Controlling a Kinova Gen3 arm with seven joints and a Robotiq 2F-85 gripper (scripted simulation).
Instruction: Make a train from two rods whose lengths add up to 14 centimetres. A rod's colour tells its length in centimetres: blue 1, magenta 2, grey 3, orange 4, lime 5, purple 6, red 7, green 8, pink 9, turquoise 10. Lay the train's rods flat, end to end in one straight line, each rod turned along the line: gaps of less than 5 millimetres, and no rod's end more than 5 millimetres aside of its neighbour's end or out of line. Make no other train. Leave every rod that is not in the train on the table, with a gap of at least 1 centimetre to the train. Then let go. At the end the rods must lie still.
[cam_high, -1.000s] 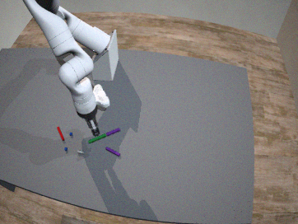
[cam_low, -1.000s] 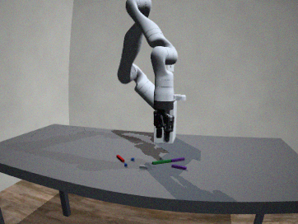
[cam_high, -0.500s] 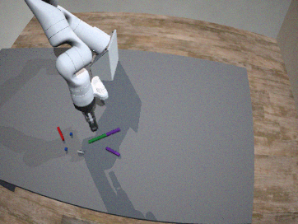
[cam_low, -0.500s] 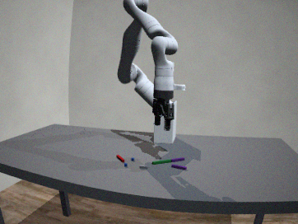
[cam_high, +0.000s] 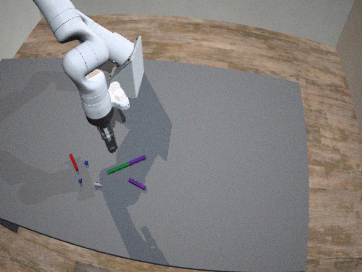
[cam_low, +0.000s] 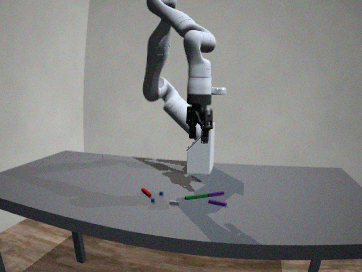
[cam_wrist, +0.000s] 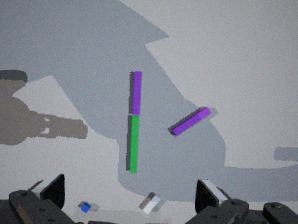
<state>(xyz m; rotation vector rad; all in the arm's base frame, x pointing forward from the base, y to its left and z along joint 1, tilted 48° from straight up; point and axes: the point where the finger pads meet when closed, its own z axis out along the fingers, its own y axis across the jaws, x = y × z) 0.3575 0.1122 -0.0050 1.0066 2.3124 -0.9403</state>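
Note:
A green rod (cam_high: 118, 168) (cam_low: 196, 196) (cam_wrist: 133, 143) and a purple rod (cam_high: 137, 160) (cam_low: 216, 193) (cam_wrist: 136, 92) lie flat end to end in one straight line on the grey table (cam_high: 235, 150). A second purple rod (cam_high: 137, 183) (cam_low: 217, 202) (cam_wrist: 190, 121) lies apart, at an angle beside them. My gripper (cam_high: 110, 145) (cam_low: 200, 131) is open and empty, high above the rods; its fingers show at the bottom of the wrist view (cam_wrist: 129, 196).
A red rod (cam_high: 74, 162) (cam_low: 146, 192), two blue rods (cam_high: 86, 162) (cam_high: 80, 181) (cam_low: 161, 193) (cam_low: 152, 200) (cam_wrist: 84, 207) and a small grey rod (cam_high: 98, 185) (cam_low: 173, 202) (cam_wrist: 150, 201) lie left of the train. A pale upright block (cam_high: 136, 67) (cam_low: 201, 155) stands at the back.

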